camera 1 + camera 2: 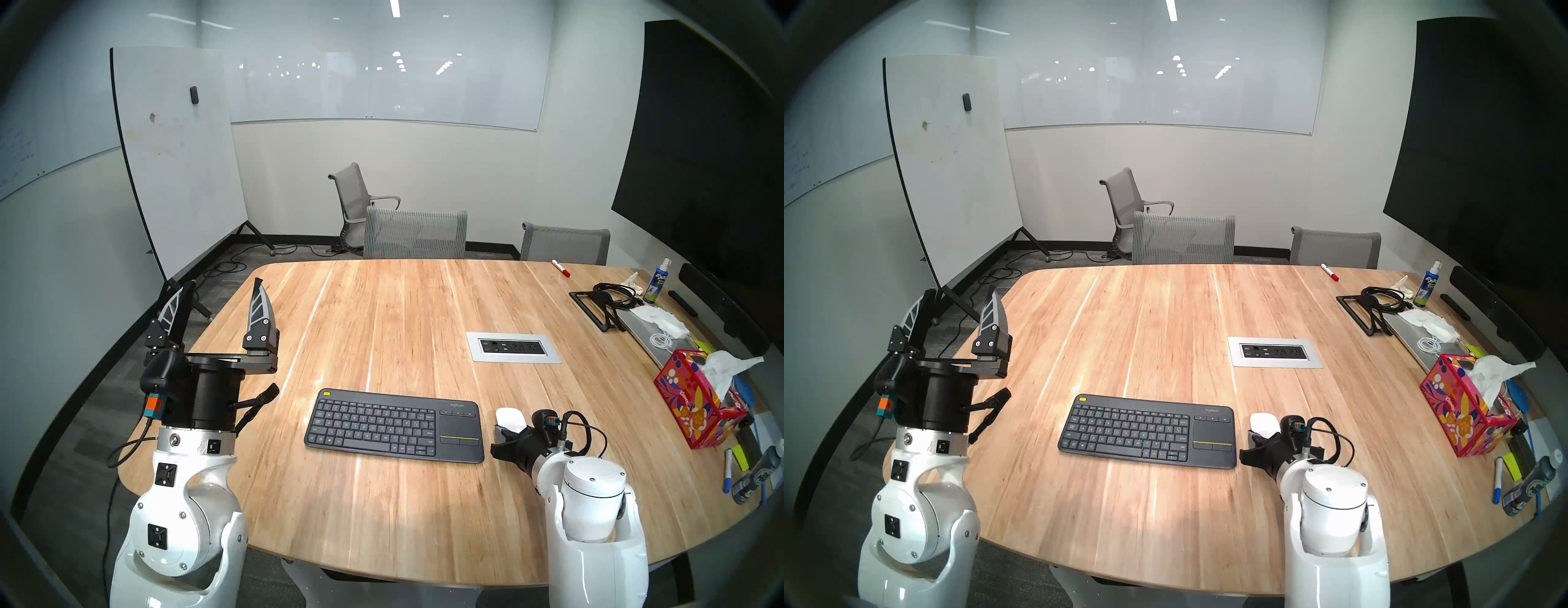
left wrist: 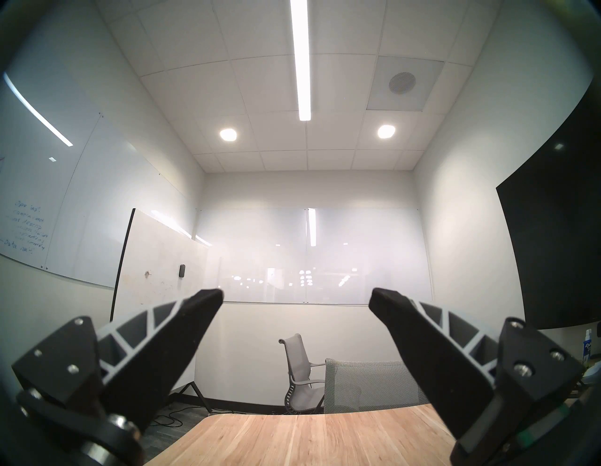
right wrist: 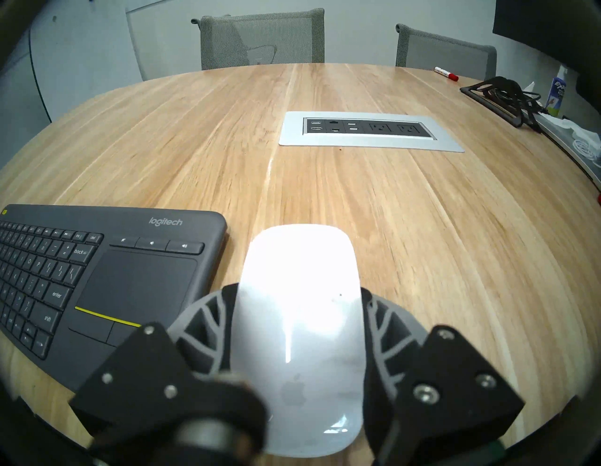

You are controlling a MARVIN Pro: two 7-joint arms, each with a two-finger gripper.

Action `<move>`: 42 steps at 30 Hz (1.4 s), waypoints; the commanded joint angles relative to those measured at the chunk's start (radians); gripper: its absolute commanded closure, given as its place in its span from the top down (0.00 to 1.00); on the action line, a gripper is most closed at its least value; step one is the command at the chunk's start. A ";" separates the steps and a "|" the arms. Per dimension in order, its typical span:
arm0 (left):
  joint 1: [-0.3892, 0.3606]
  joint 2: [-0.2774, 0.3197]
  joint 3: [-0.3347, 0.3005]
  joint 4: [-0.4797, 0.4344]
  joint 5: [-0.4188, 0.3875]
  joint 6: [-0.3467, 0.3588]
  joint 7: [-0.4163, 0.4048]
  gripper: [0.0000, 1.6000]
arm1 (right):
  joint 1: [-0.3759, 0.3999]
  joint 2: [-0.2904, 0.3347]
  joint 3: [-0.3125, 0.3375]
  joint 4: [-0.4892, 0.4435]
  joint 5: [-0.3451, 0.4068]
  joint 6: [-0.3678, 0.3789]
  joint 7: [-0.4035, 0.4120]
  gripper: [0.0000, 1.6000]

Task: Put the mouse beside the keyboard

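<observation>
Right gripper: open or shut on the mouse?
Shut on the mouse: right gripper fingers press both its sides, beside the keyboard.

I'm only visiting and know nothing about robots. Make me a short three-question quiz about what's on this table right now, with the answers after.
1. True or false: the right gripper is shut on the white mouse.
2. On which end of the Logitech keyboard is the mouse: a) the touchpad end, b) the yellow-button end, c) behind it by the power outlet panel?
3. Fill in: the left gripper is raised with its jaws ____ and nothing between them.

Key
1. True; its fingers press the mouse's two sides.
2. a, with a strip of bare table between mouse and keyboard.
3. open
</observation>
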 commanded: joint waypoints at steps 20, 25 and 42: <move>-0.001 0.000 0.001 -0.017 -0.002 -0.002 -0.001 1.00 | 0.033 0.004 0.001 0.032 0.003 -0.005 -0.017 0.00; -0.001 0.000 0.001 -0.017 -0.002 -0.002 -0.001 1.00 | 0.038 0.004 0.001 0.040 0.000 -0.002 -0.023 0.00; -0.001 0.000 0.001 -0.018 -0.002 -0.002 -0.001 1.00 | 0.050 0.010 -0.003 0.056 0.001 0.002 -0.038 0.40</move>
